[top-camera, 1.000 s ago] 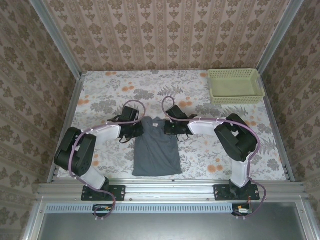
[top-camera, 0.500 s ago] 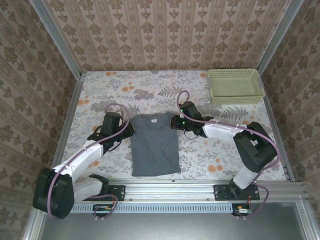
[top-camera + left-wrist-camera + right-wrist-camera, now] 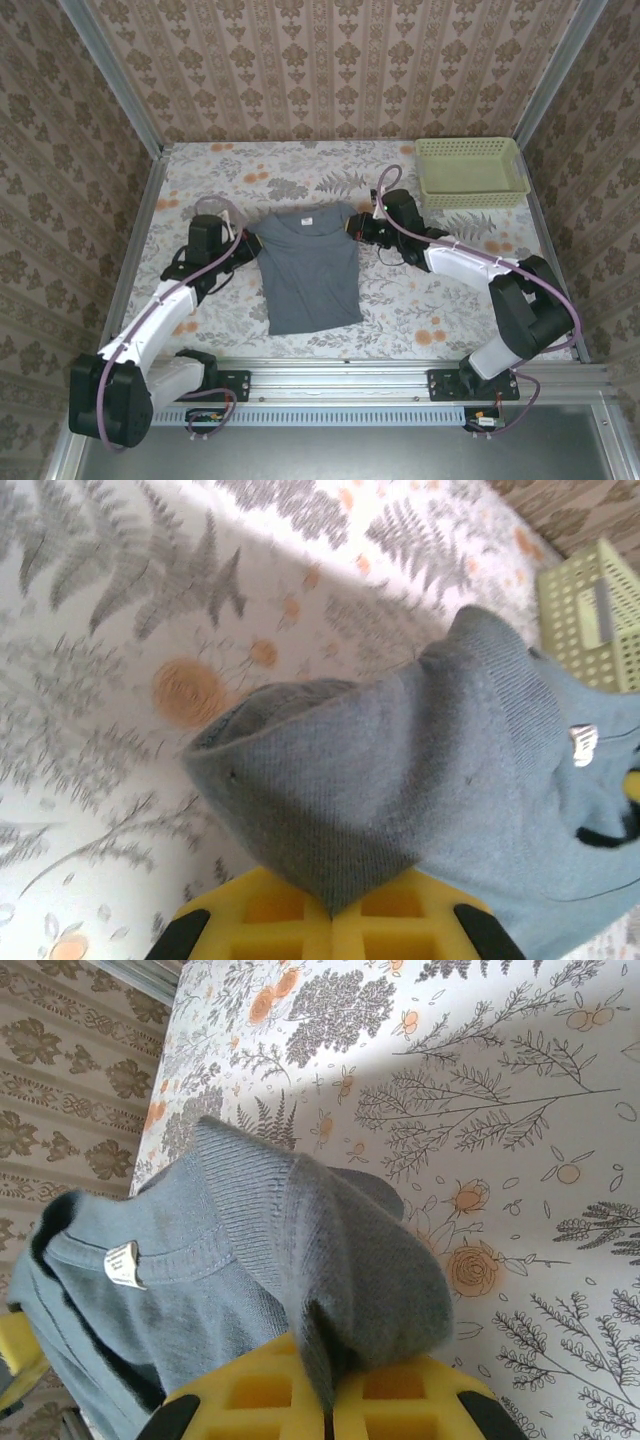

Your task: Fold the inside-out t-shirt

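Both arms have reached farther up the floral table [image 3: 450, 300], lifting the top of the grey t-shirt [image 3: 308, 272] and spreading its shoulders. The left gripper [image 3: 247, 243] and right gripper [image 3: 353, 227] each clamp a sleeve. The right wrist view reveals a white neck label [image 3: 122, 1264].

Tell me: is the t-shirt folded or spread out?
Spread, not folded: t-shirt shows full length, left gripper and right gripper shut on its shoulders.

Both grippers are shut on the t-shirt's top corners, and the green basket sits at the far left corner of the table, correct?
No: the green basket sits at the far right corner, as the top external view shows. The left gripper and right gripper are indeed shut on the t-shirt at its top corners.
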Robot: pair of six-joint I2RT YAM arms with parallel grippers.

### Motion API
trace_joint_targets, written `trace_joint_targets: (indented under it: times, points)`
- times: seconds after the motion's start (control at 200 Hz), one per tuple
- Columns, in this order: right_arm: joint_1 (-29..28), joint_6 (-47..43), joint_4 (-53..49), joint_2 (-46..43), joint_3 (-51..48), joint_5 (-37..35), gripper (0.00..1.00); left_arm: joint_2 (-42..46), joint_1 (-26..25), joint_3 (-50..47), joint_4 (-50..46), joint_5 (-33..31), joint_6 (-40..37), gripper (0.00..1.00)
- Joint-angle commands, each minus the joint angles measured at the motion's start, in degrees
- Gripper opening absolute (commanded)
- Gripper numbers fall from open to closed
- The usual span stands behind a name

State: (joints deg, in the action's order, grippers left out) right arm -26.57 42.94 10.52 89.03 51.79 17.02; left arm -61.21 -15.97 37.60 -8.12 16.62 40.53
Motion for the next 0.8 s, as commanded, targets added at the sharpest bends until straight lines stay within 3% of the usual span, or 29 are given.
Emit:
trace_joint_targets:
  times: [0.0,0.21,0.33,0.59,0.795]
  points:
    - [2.47,-0.10,1.49,0.76,7.82,1.34,0.00,-3.50,2.29,8.72,2.38,1.53,-0.07,0.00]
    - [6.59,-2.19,0.51,8.07,24.08,2.00,0.00,-14.70,5.60,25.84,3.94,4.59,-2.47,0.00]
    - [6.63,-3.30,-0.13,9.74,27.09,3.05,0.00,-15.29,5.78,26.81,6.88,7.96,-1.87,0.00]
    - [4.32,-2.45,5.43,1.37,4.24,2.90,0.00,-4.29,-1.06,3.51,11.93,9.02,-0.18,0.00]
    - [-0.05,-1.97,4.40,-10.30,-11.64,-1.07,0.00,10.96,-9.08,-8.94,4.75,1.35,1.85,0.00]
